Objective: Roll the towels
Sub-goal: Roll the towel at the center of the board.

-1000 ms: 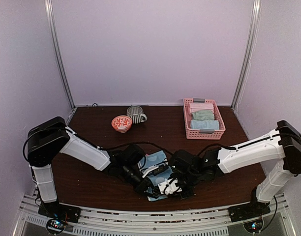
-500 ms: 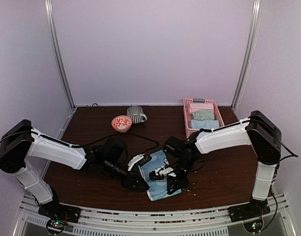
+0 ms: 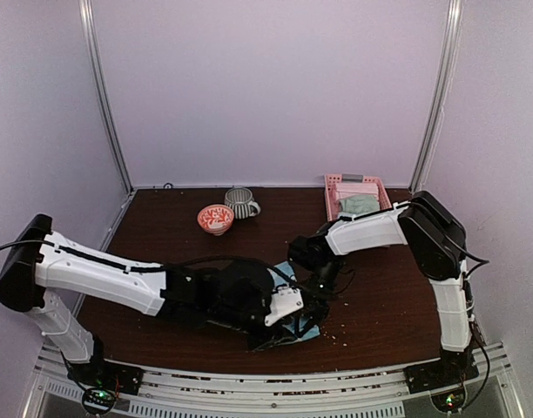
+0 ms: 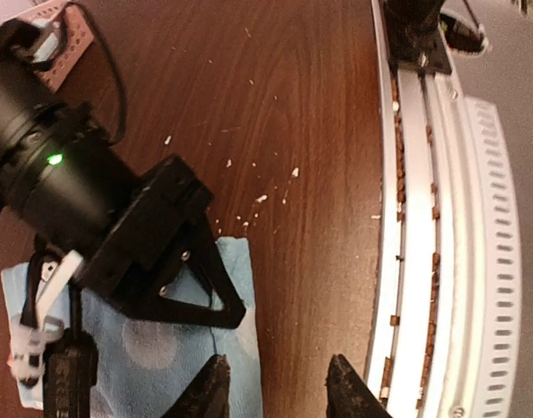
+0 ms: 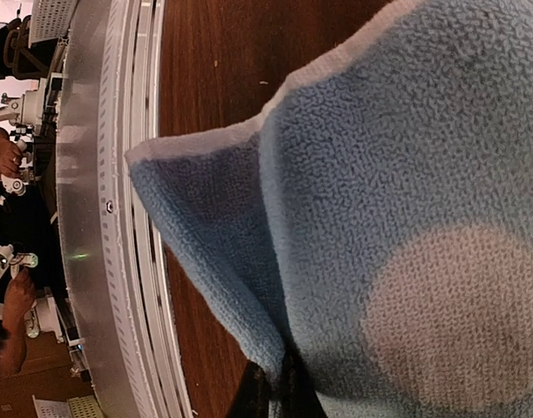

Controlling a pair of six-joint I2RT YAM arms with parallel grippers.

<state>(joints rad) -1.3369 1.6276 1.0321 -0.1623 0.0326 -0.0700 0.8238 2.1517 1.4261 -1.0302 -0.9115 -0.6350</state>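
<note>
Towel (image 5: 380, 218) edge between right fingers (image 5: 252, 394)

Towel (image 4: 153, 357) before bowl (image 3: 215, 218), mug (image 3: 241, 203), basket (image 3: 358, 179)

Left arm: now stretches farther right across the bench (image 3: 162, 231); left end effector (image 4: 277, 387) has moved beside the towel (image 4: 162, 348), fingers apart.
Right arm: folded back toward the basket (image 3: 352, 179); right end effector (image 5: 271, 390) now pinches the towel's lifted edge.
Towel: now mostly covered.
</note>
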